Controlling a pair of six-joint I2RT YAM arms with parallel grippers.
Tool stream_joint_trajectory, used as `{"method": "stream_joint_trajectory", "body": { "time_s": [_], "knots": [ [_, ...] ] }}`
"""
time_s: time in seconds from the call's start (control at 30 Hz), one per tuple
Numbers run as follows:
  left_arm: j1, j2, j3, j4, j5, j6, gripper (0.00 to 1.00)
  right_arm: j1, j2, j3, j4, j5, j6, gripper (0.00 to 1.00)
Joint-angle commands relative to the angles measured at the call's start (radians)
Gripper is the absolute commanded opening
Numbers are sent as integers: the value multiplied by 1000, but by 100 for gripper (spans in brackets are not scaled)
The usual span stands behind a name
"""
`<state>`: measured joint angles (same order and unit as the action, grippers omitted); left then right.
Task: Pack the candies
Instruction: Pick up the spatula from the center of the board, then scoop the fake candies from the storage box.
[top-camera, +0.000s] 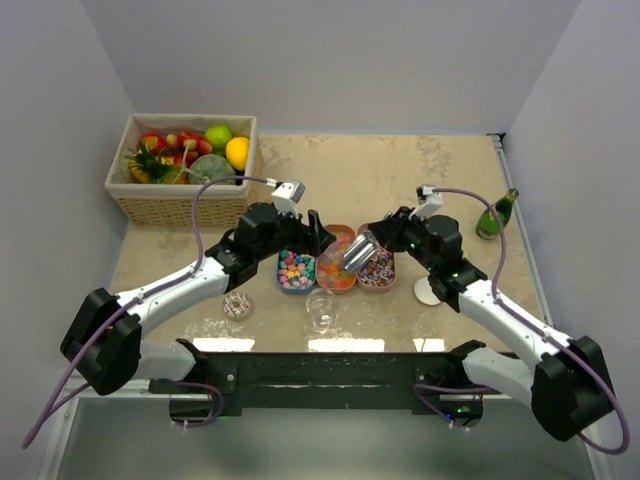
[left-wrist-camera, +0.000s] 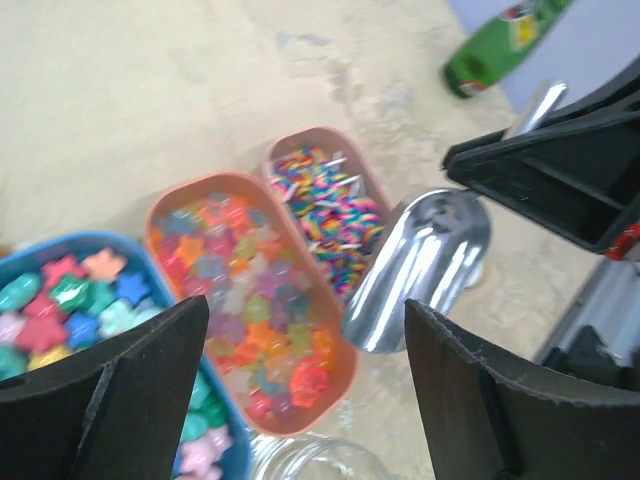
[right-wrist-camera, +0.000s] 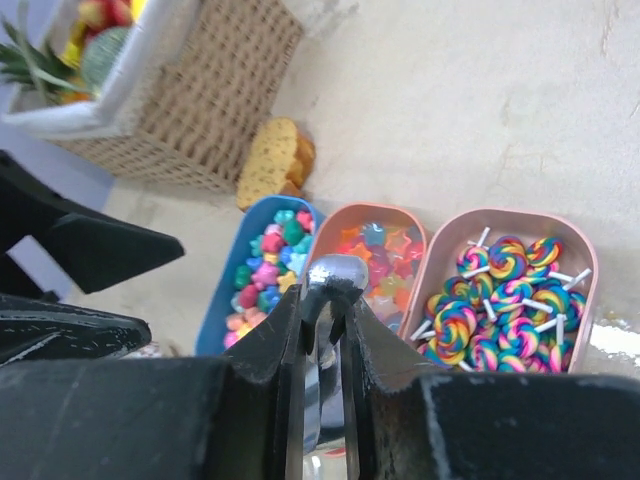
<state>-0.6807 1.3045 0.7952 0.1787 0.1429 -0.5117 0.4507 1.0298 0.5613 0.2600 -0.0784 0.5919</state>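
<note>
Right hand is clenched on the handle of the metal scoop, and that grip looks firm and centred. The scoop hangs tilted, just right of the orange tray, above the seam it shares with the pink tray, and its bowl looks empty. Left hand is released, jaws wide, hovering over the orange tray and grasping nothing.

The candies sit in three lots: gummies in the orange tray, pastel pieces in the blue tray to its left, swirled ones to its right. A glass jar waits on the bench just nearside of the orange tray.

This looks like the scooping step. To do it well, dip the scoop's lip low and slide it along the tray rather than stabbing down. Level off before lifting. The free hand could steady the jar so nothing spills.
</note>
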Motion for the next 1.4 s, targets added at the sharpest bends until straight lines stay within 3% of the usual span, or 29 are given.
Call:
{"method": "stream_joint_trajectory", "body": {
  "time_s": [0.0, 0.17, 0.37, 0.57, 0.97, 1.37],
  "knots": [
    [3, 12, -76, 14, -209, -5, 84, -3, 98, 74, 171, -3, -101, 0],
    [4, 22, -100, 36, -269, -17, 83, -3, 203, 104, 290, -20, -180, 0],
    [3, 44, -85, 25, -299, -7, 83, -3, 363, 167, 309, -26, -314, 0],
    [3, 91, -56, -8, -328, 13, 83, -1, 463, 184, 360, -54, -345, 0],
    [4, 165, -39, 2, -302, 12, 78, 3, 530, 157, 446, -106, -314, 0],
    [3, 194, -37, 33, -249, 13, 62, 11, 546, 58, 466, -127, -159, 0]
  ]
}}
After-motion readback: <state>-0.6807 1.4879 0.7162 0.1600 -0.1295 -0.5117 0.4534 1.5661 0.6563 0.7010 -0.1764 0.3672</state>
